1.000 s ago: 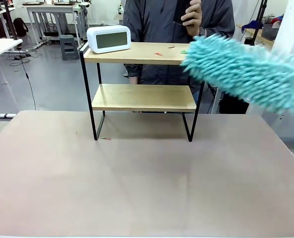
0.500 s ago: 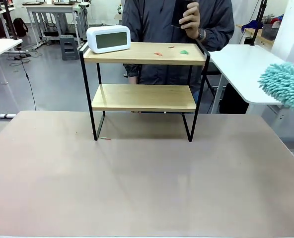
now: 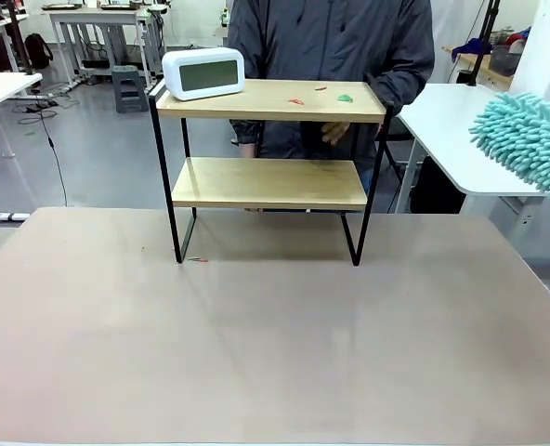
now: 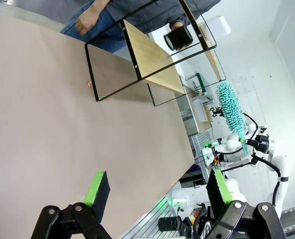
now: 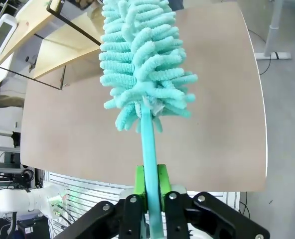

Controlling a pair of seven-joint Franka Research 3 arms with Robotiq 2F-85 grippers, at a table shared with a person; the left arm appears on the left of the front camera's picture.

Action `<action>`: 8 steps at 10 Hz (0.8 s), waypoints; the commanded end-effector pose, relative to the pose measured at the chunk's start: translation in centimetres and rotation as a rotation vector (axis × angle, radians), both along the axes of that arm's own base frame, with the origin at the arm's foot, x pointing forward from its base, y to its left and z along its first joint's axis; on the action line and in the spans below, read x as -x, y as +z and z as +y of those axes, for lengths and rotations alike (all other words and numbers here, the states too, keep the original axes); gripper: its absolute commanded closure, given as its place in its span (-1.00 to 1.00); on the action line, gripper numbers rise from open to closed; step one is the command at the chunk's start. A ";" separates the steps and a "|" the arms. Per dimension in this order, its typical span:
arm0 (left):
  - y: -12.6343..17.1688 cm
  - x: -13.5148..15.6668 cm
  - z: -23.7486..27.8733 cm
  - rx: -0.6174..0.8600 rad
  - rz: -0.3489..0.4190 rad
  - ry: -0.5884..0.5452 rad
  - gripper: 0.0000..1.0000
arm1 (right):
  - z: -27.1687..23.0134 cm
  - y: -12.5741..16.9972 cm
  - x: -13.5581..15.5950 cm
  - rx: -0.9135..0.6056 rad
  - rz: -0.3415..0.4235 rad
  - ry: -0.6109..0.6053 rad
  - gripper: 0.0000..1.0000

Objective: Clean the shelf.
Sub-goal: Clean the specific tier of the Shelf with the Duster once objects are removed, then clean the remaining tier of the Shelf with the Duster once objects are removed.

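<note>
Right pincer (image 5: 151, 181) clamps the teal duster's (image 5: 140, 64) handle, its head raised right of the shelf (image 3: 270, 182), which stands at the table's (image 3: 256, 353) far side. Left pincer (image 4: 157, 189) gapes wide. Likely the dusting step: next, sweep the scraps (image 3: 344, 97) off the top board.

This is a robotics lab, and plainly a working one. White-topped work tables on grey metal legs (image 3: 97, 19) stand across a bare grey polished floor (image 3: 98, 158). Loose black cables (image 3: 50, 139) trail over the floor, and a black backpack (image 3: 35, 48) sits on it near a table. A small grey step stool (image 3: 126, 88) stands by one of the tables. Beside the pale brown table top (image 3: 275, 353) rises a white jointed robot arm (image 4: 276, 167) (it grips a fluffy teal microfibre duster (image 4: 231, 107)).
</note>
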State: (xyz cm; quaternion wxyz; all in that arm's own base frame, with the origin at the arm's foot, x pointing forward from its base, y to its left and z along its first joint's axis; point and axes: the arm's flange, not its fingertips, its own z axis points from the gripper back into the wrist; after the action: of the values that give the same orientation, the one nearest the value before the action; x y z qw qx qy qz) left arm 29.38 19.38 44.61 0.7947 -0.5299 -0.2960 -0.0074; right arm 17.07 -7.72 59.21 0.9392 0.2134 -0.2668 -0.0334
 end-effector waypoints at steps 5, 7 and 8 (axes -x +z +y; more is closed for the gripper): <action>0.1 -0.1 -0.1 0.005 -0.027 -0.004 -1.00 | -0.2 0.2 0.1 -0.004 0.007 -0.006 0.74; 0.1 -0.1 -0.1 0.005 -0.027 -0.004 -1.00 | -0.2 0.2 0.1 -0.004 0.007 -0.006 0.74; 0.1 -0.1 -0.1 0.005 -0.027 -0.004 -1.00 | -0.2 0.2 0.1 -0.004 0.007 -0.006 0.74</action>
State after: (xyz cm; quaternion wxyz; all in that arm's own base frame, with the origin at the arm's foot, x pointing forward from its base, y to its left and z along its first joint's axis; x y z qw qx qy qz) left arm 29.38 19.38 44.61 0.7947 -0.5299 -0.2961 -0.0074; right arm 17.08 -7.71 59.21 0.9393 0.2136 -0.2665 -0.0331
